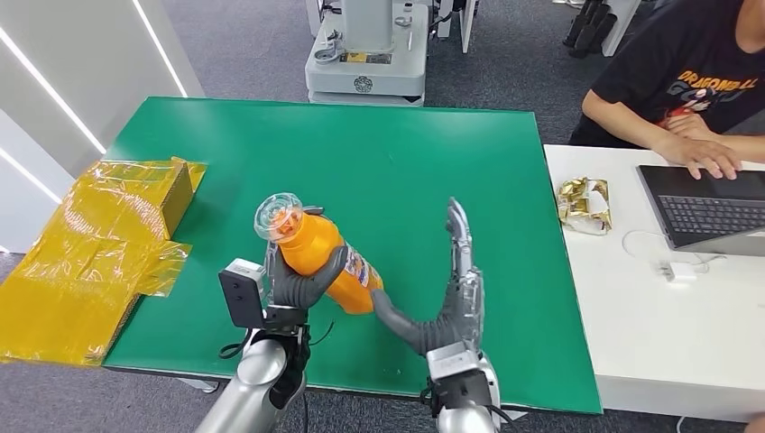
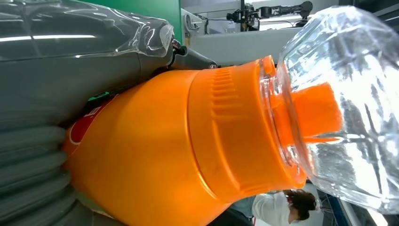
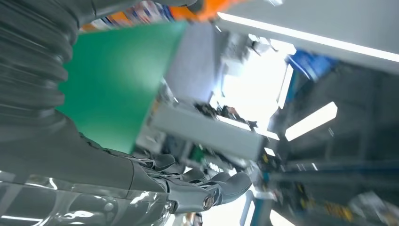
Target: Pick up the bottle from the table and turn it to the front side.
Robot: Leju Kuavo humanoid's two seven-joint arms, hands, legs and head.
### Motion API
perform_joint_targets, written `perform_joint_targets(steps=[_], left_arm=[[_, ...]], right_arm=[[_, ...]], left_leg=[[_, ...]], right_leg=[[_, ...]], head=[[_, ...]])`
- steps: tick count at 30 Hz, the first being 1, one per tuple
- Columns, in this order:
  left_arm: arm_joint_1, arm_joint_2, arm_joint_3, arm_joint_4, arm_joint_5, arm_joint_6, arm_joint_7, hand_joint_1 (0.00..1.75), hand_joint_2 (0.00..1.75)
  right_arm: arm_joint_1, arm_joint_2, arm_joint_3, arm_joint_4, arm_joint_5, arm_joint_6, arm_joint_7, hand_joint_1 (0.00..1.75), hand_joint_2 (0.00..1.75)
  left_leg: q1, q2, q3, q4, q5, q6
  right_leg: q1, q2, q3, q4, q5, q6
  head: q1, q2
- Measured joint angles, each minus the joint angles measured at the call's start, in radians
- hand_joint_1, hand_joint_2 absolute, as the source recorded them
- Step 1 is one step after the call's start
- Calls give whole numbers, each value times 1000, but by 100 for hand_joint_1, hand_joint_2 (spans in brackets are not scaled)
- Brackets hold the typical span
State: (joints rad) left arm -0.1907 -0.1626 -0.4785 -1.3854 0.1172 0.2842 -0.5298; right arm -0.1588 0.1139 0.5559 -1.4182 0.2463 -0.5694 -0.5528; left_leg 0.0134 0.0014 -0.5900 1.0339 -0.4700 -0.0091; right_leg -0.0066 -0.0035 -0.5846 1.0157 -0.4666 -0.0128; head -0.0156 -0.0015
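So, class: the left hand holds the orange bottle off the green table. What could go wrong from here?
1. The left hand grips the bottle high on its body while it tilts; it might slip in turning.
2. The right hand has its thumb near the bottle's base; a nudge could knock it loose.
3. If dropped onto the table, the clear cap could crack.

One bottle [image 1: 325,262], two hands, one laptop [image 1: 708,209], one yellow box [image 1: 135,194]

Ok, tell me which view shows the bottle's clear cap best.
The left wrist view: the clear cap is close and sharp over the orange spout. The head view shows it small atop the bottle. The right wrist view catches just an orange edge.
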Motion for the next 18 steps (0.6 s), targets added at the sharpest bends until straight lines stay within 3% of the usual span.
perform_joint_targets(steps=[3, 9, 18], left_arm=[[5, -2, 0, -9, -9, -1, 4, 175, 175], [14, -3, 0, -23, -44, 8, 6, 175, 175], [48, 41, 42, -113, -454, 155, 65, 175, 175]], right_arm=[[24, 5, -3, -58, -7, -63, -42, 0, 175], [47, 6, -10, -121, -26, -95, -51, 0, 175], [78, 4, -28, -175, -38, -118, -47, 0, 175]], left_leg=[[0, 0, 0, 0, 0, 0], [0, 0, 0, 0, 0, 0], [0, 0, 0, 0, 0, 0]], right_leg=[[0, 0, 0, 0, 0, 0], [0, 0, 0, 0, 0, 0], [0, 0, 0, 0, 0, 0]], head=[[0, 0], [0, 0], [0, 0]])
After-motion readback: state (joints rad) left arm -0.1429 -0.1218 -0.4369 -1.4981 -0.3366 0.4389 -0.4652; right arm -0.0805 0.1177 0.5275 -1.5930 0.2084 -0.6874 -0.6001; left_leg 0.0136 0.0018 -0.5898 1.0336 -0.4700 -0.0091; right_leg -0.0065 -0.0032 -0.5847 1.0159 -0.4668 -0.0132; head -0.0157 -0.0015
